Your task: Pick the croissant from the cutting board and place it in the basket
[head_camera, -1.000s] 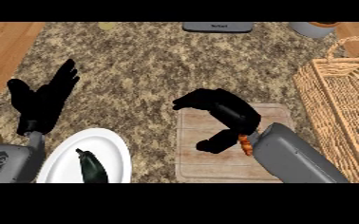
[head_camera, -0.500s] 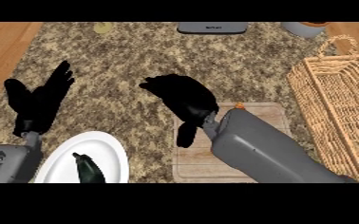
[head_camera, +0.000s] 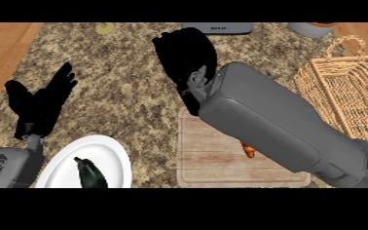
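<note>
A small orange piece of the croissant [head_camera: 247, 150] peeks out from under my right forearm, lying on the wooden cutting board [head_camera: 215, 163]. My right hand [head_camera: 187, 58] hangs well beyond the board's far edge, over the speckled counter, fingers relaxed and holding nothing. Its grey forearm hides part of the board. The wicker basket [head_camera: 343, 95] stands at the right edge. My left hand [head_camera: 39, 102] rests open at the left, fingers up.
A white plate [head_camera: 108, 151] with a dark green vegetable [head_camera: 91, 173] lies at the lower left. Along the far edge stand a grey appliance [head_camera: 217, 28], a small yellow-green object [head_camera: 105, 28] and a grey pot [head_camera: 315, 28].
My right hand has lifted off the cutting board and swung away to the upper left, empty. The croissant stays on the board. The left hand has barely moved.
</note>
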Tool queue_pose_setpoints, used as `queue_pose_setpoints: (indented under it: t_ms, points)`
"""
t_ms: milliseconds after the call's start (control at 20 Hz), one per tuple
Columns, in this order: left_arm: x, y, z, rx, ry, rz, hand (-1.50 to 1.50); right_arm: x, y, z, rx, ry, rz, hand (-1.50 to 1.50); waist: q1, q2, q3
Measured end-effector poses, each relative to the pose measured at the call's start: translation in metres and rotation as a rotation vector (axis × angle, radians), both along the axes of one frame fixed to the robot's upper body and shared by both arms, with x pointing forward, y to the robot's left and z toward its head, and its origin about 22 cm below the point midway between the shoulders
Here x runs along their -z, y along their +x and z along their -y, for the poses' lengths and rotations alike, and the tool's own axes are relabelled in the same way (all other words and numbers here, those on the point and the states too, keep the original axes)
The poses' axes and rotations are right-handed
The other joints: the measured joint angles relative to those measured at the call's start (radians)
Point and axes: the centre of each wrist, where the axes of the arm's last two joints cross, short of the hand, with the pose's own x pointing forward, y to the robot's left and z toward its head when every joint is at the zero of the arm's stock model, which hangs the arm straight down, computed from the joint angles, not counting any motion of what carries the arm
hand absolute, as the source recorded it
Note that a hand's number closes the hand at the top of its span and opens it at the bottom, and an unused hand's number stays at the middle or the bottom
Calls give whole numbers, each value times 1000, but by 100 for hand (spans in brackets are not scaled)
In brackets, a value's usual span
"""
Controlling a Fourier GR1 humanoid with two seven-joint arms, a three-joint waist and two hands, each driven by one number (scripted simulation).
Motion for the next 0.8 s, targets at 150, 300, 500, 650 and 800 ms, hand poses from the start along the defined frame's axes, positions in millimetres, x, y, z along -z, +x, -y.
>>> queue_pose_setpoints:
  t_ms: [150,300,500,650,800]
  points:
    - [1,-2,1,-5,-4,1,0,-18,9,7,5,-24,-100,-150,-3,0,1]
    - [1,-3,-3,-13,-4,-2,0,-31,16,16,-4,-21,-176,-150,-7,1,1]
    - [3,-7,-6,-18,-4,-2,0,-44,17,38,-27,42,-251,-150,-14,-1,2]
    - [-1,-8,-2,-18,-2,-1,0,-52,13,59,-36,105,-272,-150,-17,-1,2]
    - [-3,-4,-5,-14,-1,1,0,-52,3,87,-35,139,-252,-150,-19,1,3]
